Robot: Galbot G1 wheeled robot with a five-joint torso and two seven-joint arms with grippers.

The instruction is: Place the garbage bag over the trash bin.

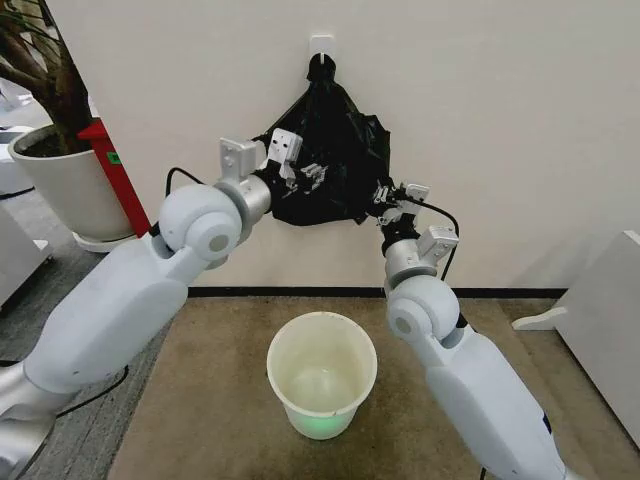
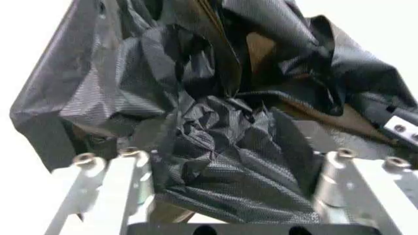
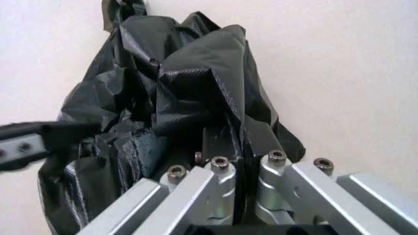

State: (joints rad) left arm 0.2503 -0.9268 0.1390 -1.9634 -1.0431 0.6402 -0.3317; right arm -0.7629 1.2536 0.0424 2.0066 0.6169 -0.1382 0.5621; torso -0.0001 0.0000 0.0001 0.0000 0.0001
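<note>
The garbage bag (image 1: pixel 340 150), black and crinkly, hangs bunched from a white wall hook (image 1: pixel 321 42). My left gripper (image 1: pixel 310 175) is pushed into its left side. In the left wrist view that gripper (image 2: pixel 222 161) is open, with crumpled bag plastic (image 2: pixel 222 122) lying between the wide-apart fingers. My right gripper (image 1: pixel 385 200) is at the bag's lower right edge. In the right wrist view it (image 3: pixel 245 159) is shut on a fold of the bag (image 3: pixel 189 83). The white trash bin (image 1: pixel 355 395) stands upright on the floor below, between both arms.
A large white plant pot (image 1: pixel 70 190) and a red object (image 1: pixel 115 175) stand at the left by the wall. White furniture (image 1: pixel 600 330) is at the right. The bin rests on a brown carpet (image 1: pixel 220 400).
</note>
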